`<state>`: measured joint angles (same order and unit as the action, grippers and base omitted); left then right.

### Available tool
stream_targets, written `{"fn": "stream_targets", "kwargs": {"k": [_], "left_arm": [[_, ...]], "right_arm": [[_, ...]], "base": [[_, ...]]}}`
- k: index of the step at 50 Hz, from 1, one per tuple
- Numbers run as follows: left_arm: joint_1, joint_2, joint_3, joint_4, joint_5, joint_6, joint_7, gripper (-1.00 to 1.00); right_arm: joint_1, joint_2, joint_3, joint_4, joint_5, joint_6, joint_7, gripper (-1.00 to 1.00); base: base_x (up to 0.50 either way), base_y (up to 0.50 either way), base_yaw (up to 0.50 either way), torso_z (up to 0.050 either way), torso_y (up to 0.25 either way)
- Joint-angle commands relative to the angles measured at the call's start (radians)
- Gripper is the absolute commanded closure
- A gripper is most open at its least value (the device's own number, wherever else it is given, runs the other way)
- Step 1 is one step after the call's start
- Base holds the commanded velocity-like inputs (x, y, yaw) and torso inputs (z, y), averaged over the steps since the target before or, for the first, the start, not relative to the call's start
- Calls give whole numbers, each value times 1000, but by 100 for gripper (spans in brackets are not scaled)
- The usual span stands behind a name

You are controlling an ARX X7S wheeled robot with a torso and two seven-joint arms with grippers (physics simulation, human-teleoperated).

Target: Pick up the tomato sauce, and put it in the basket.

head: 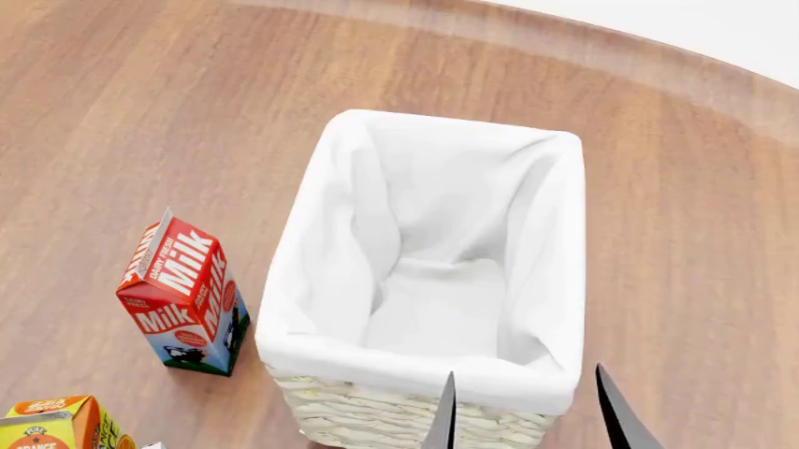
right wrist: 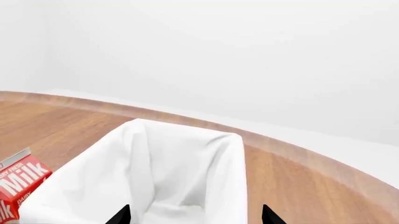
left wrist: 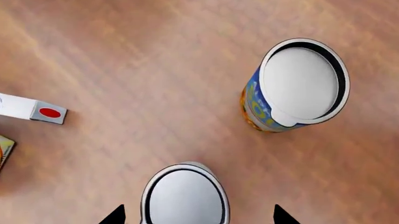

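In the left wrist view a tin can (left wrist: 185, 196) with a silver-grey top stands upright between my left gripper's fingertips. I see it from straight above, so its label is hidden; it is probably the tomato sauce. My left gripper (left wrist: 199, 215) is open, with one jaw on each side of the can and not touching it. The cream wicker basket (head: 362, 416) with its white cloth liner stands empty in the middle of the head view, and also shows in the right wrist view (right wrist: 231, 158). My right gripper (head: 530, 416) (right wrist: 194, 215) is open and empty over the basket's near end.
A blue-and-yellow can (left wrist: 293, 88) stands beyond the silver-topped can. A white box with a red dot (left wrist: 37, 111) and a yellow packet corner (left wrist: 5, 149) lie to one side. A red milk carton (head: 181, 299) and an orange juice carton (head: 56, 421) stand left of the basket.
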<state>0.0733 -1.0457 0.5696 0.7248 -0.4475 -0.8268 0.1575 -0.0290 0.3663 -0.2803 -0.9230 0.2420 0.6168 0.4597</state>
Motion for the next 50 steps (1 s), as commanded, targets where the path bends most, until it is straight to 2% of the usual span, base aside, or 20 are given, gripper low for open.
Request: {"fn": "stream_targets", "kwargs": {"k": [1,35,36,50], "left_arm": [[-26,27,31,-35,32,4,12,-100],[-48,77,94,-125,96,50,24,-100],[-48,78,95,-125,100,56,23,100],[-48,71,100,-123,120,87,17,100]], "right_arm": [[1,4,-4,7,3,-7,3,-100],[3,11,-17,27,10,-22,14,-100],[2,12,-19,30,9,-27,13,-100],[4,15,-21,33,15,-30,16,-100]], "base": [[0,0,0,0,0],[0,0,0,0,0],[0,0,0,0,0],[0,0,0,0,0]]}}
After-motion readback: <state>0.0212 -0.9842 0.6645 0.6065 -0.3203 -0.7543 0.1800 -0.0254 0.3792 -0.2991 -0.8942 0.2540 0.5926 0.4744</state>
